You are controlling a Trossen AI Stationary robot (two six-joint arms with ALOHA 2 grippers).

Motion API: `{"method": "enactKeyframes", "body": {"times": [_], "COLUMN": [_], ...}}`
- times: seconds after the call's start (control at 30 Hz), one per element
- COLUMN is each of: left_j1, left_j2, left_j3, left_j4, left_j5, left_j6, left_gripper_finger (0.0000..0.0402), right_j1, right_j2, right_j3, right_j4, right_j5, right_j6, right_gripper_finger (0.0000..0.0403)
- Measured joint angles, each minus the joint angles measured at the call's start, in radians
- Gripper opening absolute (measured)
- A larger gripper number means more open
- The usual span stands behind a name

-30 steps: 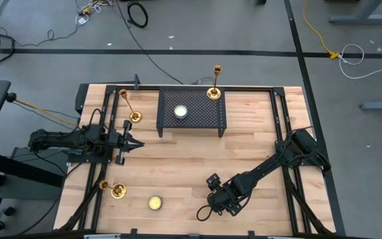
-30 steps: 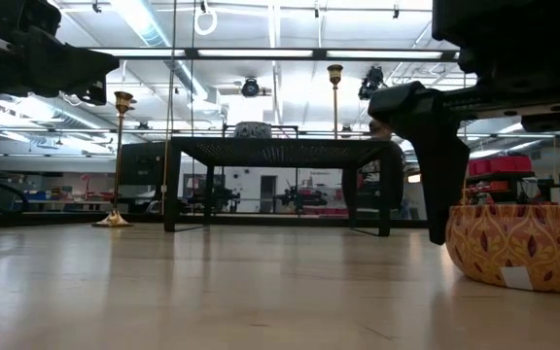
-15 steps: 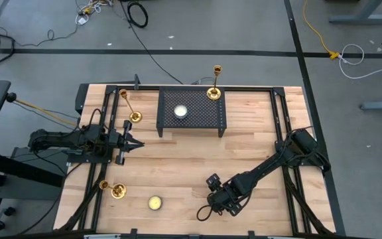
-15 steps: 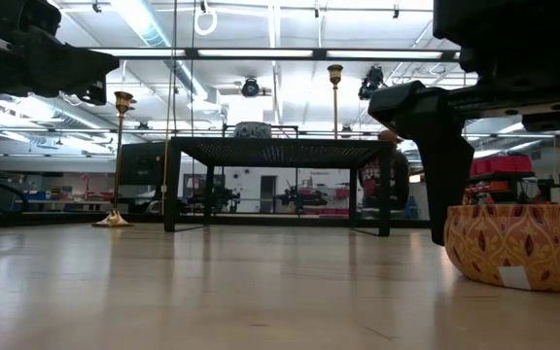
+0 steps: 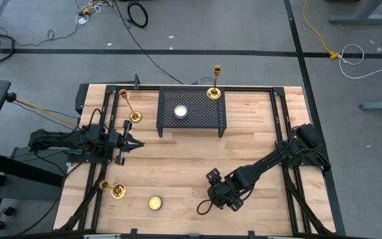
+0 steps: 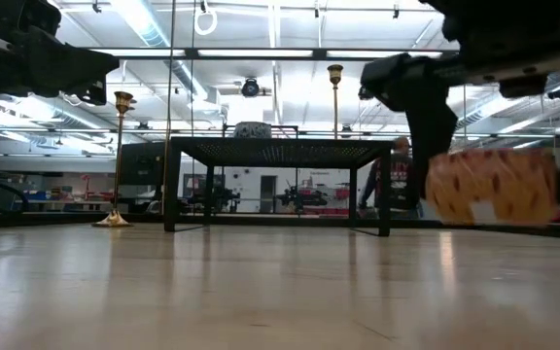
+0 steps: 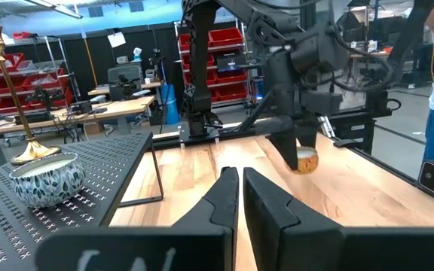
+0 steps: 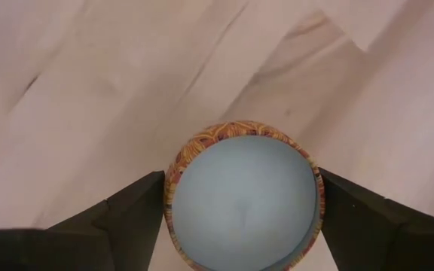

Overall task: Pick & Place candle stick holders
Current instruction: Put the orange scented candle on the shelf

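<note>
none of the three candle stick holders (image 5: 212, 86) is gripped: the right claw (image 8: 239, 197) pinches a patterned bowl (image 8: 241, 197) raised off the surface (image 5: 178, 166), the left claw (image 5: 138, 144) pressed together.

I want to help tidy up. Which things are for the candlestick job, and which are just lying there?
For the job:
candlestick on the rack's corner
candlestick left of the rack
candlestick near the front edge

Lying about:
black mesh rack
bowl on it
small candle

Being carried:
orange bowl, held by the right gripper
</note>
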Motion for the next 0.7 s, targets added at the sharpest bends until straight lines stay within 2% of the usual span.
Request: {"method": "enactKeyframes", "body": {"times": [0.3, 0.5, 0.7], "left_j1": [0.000, 0.000, 0.000], "left_j2": [0.000, 0.000, 0.000], "left_j3": [0.000, 0.000, 0.000], "left_j4": [0.000, 0.000, 0.000], "left_j5": [0.000, 0.000, 0.000], "left_j6": [0.000, 0.000, 0.000], "left_gripper_finger": [0.0025, 0.0025, 0.0025], "right_j1": [-0.050, -0.122, -0.204], "right_j2": [-0.111, -0.126, -0.127], "right_j3": [0.030, 0.158, 0.294], "right_j4": [-0.141, -0.294, -0.363], "right_j5": [-0.011, -0.015, -0.013], "right_j6": [0.030, 0.021, -0.012], "right_gripper_finger": [0.0307, 0.0307, 0.0307]}}
